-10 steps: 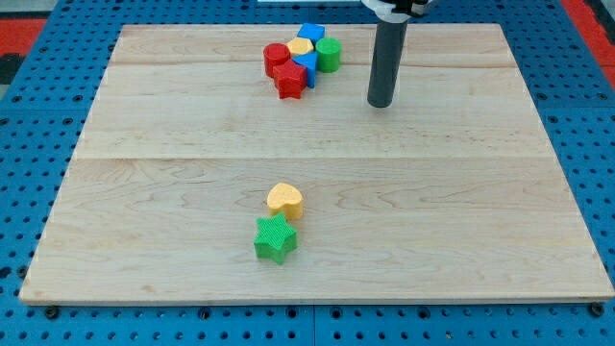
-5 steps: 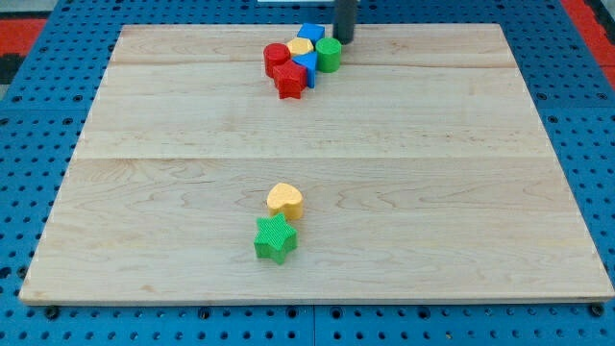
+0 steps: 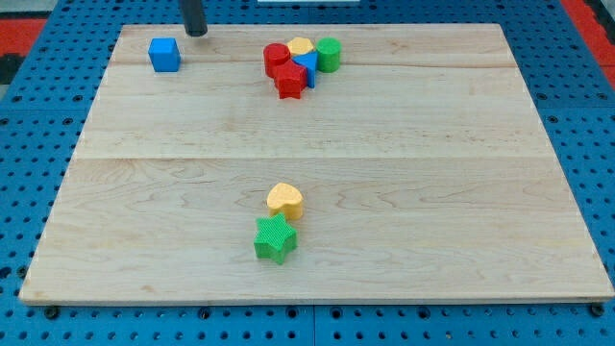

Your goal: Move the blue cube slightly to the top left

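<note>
Near wooden board's [image 3: 317,144] top-left corner, blue cube [image 3: 164,54] sits just left-below my tip [image 3: 196,34], apart; no fingers, rod only; cube prob. light, stiff, slides easy, so push its lower-right face.

Pale, smooth-grained wooden board [image 3: 384,192]; matt, plastic-looking blue cube [image 3: 164,54]; perforated blue base [image 3: 29,144] beneath.

You see the blue cube [image 3: 164,54] alone near the board's [image 3: 432,192] top left, my tip [image 3: 196,34] just to its upper right.
</note>
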Controlling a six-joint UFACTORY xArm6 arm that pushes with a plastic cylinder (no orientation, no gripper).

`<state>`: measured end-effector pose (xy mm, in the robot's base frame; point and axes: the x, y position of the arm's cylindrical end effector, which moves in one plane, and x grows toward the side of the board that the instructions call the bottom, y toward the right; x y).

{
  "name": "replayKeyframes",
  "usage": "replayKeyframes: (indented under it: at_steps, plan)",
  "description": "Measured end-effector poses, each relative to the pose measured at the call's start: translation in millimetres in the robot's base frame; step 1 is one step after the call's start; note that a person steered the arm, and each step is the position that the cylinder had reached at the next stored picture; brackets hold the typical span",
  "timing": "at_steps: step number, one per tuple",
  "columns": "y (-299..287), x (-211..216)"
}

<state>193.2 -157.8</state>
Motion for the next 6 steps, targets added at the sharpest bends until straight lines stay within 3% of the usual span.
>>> replayKeyframes:
  at_steps: [2,5,6]
  plan:
    - [99.6,-1.2]
    - [162.1,-0.1]
    - [219.7,23.0]
